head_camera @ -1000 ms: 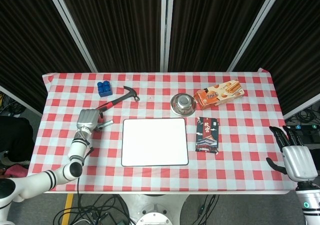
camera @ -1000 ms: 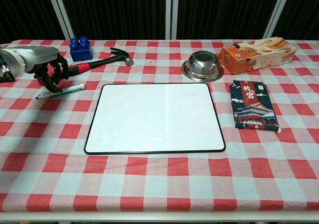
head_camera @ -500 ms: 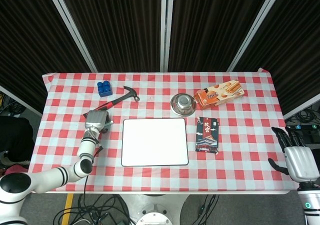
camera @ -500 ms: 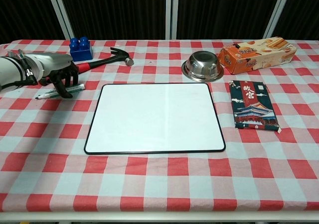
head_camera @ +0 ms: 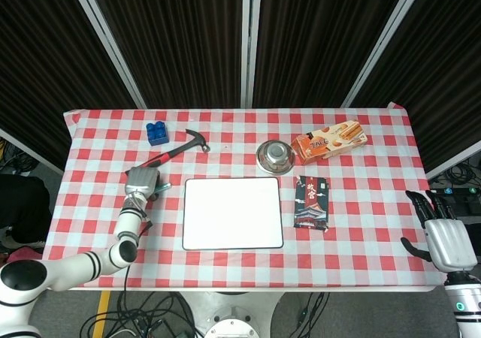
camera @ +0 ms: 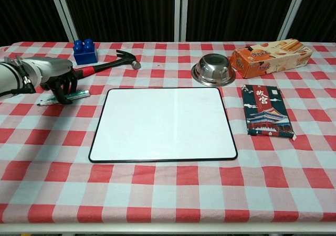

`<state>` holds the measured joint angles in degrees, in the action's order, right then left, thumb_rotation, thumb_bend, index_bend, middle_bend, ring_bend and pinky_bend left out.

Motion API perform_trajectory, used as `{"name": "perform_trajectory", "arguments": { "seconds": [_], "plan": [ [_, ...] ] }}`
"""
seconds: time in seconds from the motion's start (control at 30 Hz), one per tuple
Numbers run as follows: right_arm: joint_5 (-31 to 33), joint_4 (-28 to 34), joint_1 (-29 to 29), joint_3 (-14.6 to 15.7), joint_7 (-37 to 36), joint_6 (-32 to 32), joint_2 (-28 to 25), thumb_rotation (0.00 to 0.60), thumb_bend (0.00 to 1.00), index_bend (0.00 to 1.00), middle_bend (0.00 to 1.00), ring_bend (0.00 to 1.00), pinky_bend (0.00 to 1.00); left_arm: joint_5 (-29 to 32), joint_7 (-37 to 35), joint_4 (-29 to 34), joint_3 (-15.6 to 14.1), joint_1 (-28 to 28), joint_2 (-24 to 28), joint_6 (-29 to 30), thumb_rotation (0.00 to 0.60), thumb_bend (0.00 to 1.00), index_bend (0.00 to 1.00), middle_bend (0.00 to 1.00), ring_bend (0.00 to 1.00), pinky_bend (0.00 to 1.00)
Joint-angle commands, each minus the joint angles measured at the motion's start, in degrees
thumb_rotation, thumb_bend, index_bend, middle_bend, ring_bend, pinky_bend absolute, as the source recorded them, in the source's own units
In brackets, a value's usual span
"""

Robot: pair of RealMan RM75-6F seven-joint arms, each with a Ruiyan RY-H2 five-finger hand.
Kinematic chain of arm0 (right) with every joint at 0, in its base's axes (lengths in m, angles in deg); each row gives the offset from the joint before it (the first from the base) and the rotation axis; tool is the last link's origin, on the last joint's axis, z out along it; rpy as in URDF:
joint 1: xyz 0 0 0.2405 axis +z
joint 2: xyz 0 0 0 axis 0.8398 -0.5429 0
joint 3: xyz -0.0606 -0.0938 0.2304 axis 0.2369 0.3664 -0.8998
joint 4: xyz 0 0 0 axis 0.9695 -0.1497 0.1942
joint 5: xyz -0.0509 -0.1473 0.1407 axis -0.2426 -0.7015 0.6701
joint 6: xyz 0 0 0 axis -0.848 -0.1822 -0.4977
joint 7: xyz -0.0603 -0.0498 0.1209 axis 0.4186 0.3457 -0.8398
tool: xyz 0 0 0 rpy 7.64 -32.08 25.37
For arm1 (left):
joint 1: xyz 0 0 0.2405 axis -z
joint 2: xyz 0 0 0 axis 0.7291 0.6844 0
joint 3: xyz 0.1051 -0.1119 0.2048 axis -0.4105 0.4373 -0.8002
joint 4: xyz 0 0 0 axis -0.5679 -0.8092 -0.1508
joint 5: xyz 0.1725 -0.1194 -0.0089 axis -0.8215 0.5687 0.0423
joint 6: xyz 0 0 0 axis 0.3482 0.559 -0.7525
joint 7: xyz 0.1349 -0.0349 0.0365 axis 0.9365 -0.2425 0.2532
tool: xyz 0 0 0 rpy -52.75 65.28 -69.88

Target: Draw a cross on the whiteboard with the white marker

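Observation:
The white marker (camera: pixel 73 94) lies on the checked cloth left of the whiteboard (camera: pixel 163 123), which lies flat and blank mid-table (head_camera: pixel 233 212). My left hand (camera: pixel 55 77) hangs over the marker's middle, its dark fingers (camera: pixel 61 93) curled down onto the barrel. The marker still rests on the table, and no firm grip shows. The head view shows that hand (head_camera: pixel 141 180) just left of the board's top corner. My right hand (head_camera: pixel 445 236) hovers off the table's right edge, fingers spread and holding nothing; the chest view does not show it.
A red-handled hammer (camera: pixel 105 64) lies just behind my left hand, with a blue block (camera: pixel 84 51) beyond it. A steel bowl (camera: pixel 213 70), a biscuit box (camera: pixel 272 55) and a dark booklet (camera: pixel 265 117) sit right of the board.
My left hand moved right over the marker, then edged back left, its fingers lowering onto the barrel. The marker has barely shifted. My right hand stays about where it was.

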<state>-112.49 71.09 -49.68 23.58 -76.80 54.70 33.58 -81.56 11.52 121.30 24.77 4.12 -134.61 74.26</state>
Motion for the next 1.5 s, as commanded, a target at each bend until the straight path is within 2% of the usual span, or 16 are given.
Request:
{"name": "perform_trajectory", "arguments": {
  "seconds": [0.03,0.23,0.33,0.43,0.53,0.63,0.73,0.87,1.07,1.27,1.5],
  "plan": [
    [0.06,0.0,-0.02,0.03,0.01,-0.04,0.03,0.6,0.14,0.04,0.11,0.0,0.09,-0.77,-0.73,-0.09,-0.13,-0.29,0.05,0.17,0.6,0.3,0.54,0.56,0.81,0.98],
    [0.04,0.05,-0.09,0.1,0.04,0.06,0.03,0.6,0.14,0.04,0.11,0.0,0.09,-2.92,-2.37,0.54,-0.27,-0.74,0.17,0.55,0.6,0.33,0.6,0.59,0.82,0.98],
    [-0.07,0.13,-0.11,0.09,0.1,0.18,-0.07,0.6,0.14,0.04,0.11,0.0,0.09,-6.35,-4.72,3.09,0.15,-1.4,1.26,2.04,0.6,0.34,0.61,0.6,0.82,0.99],
    [-0.19,0.23,-0.07,0.1,0.27,0.22,-0.13,0.6,0.14,0.04,0.11,0.0,0.09,-12.55,-9.72,7.94,0.86,-2.56,3.32,2.73,0.6,0.34,0.61,0.6,0.82,0.98],
    [-0.46,0.36,0.08,0.18,0.34,0.06,-0.05,0.6,0.14,0.04,0.11,0.0,0.09,-21.22,-18.39,12.66,2.1,-4.0,4.48,2.35,0.6,0.34,0.61,0.59,0.81,0.97],
    [-0.61,0.55,0.16,0.29,0.47,-0.1,-0.11,0.6,0.14,0.04,0.11,0.0,0.09,-28.32,-25.22,14.12,2.64,-4.64,3.78,2.26,0.6,0.34,0.6,0.59,0.79,0.96],
    [-0.66,0.88,0.13,0.34,0.72,-0.03,-0.45,0.6,0.14,0.04,0.11,0.0,0.09,-35.34,-33.22,11.88,2.58,-5.02,1.66,1.96,0.6,0.34,0.6,0.59,0.78,0.95],
    [-0.18,1.18,0.1,0.35,0.52,-0.35,-0.76,0.6,0.14,0.04,0.11,0.0,0.09,-40.23,-41.91,6.87,2.41,-5.81,-1.4,2.37,0.6,0.34,0.6,0.59,0.78,0.94],
    [0.45,1.85,0.25,0.2,0.98,-0.79,-1.08,0.6,0.14,0.04,0.11,0.0,0.09,-49.9,-58.48,-2.63,-0.77,-8.17,-3.92,4.56,0.6,0.34,0.6,0.59,0.78,0.94],
    [0.52,2.83,0.27,0.26,2.14,-0.81,-1.07,0.6,0.14,0.04,0.11,0.0,0.09,-54.57,-66.62,-12.34,-2.54,-8.71,-8.39,7.17,0.6,0.34,0.6,0.59,0.77,0.93],
    [0.71,3.39,0.37,0.16,2.89,-0.86,-1.07,0.6,0.14,0.04,0.11,0.0,0.09,-56.93,-71.12,-18.08,-2.71,-8.45,-12.6,9.5,0.6,0.34,0.6,0.59,0.76,0.93]
  ]
}}
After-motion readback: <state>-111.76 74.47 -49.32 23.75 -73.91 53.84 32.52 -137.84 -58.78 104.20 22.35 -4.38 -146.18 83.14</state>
